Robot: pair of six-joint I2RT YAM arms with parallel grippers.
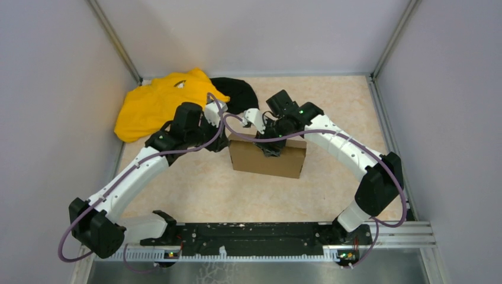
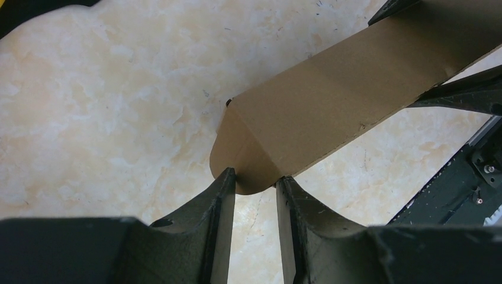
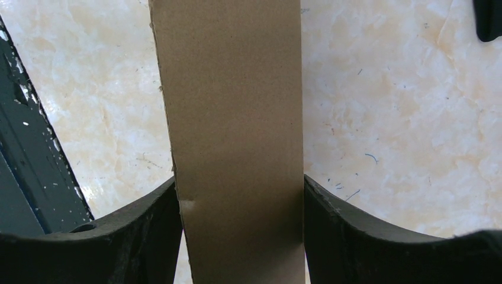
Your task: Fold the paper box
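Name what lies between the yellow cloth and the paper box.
The left arm lies there: its dark wrist section crosses the stretch from the yellow cloth to the paper box, as the top external view shows.

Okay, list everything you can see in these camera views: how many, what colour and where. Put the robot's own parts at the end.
plain brown cardboard paper box: one, brown, mid-table between the two arms
crumpled yellow cloth: one, yellow, far left corner
black cloth: one, black, just right of the yellow cloth
marbled table top: one, beige, under everything
enclosure walls: three, grey, at left, back and right
mounting rail: one, black, along the near edge
left arm: one, white and black, jaws around the box's rounded flap end, grip unclear
right arm: one, white and black, jaws closed on a cardboard strip of the box
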